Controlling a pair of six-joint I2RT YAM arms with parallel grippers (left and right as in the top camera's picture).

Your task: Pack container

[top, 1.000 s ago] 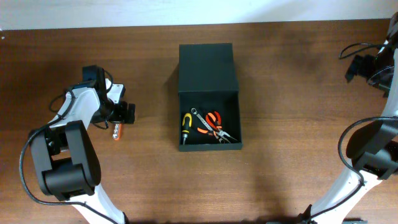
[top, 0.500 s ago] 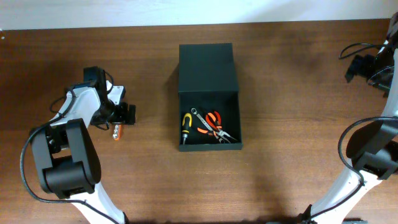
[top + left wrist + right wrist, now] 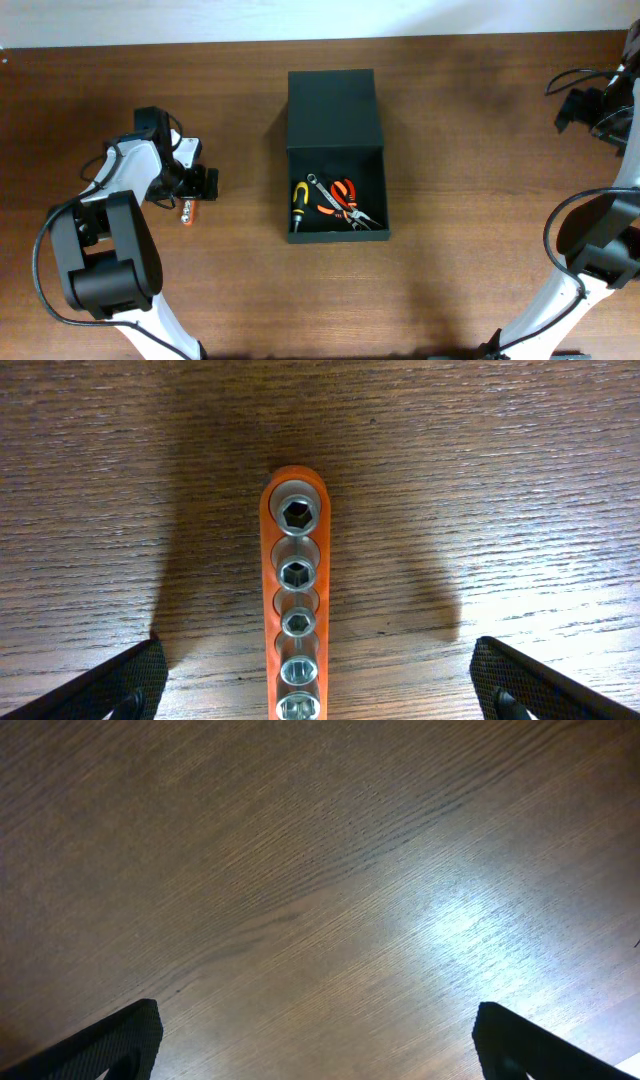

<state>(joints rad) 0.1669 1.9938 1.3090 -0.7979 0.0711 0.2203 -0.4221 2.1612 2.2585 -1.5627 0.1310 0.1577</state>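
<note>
The left pincer (image 3: pixel 320 692) hangs wide open astride the orange plastic rail of steel sockets (image 3: pixel 296 610). The right pincer (image 3: pixel 318 1045) is wide open and empty. The dark green-black matte rectangular container (image 3: pixel 336 163) sits mid-table, lid open. Risk: closing off-centre could pivot the narrow rail free.

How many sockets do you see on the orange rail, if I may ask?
5 sockets in one row along the rail, largest at top; more may lie past the frame edge.

Brown wood-grain table (image 3: pixel 450 250), bright glare patch (image 3: pixel 450 930) on it, pale strip (image 3: pixel 300 20) along its far edge
</note>
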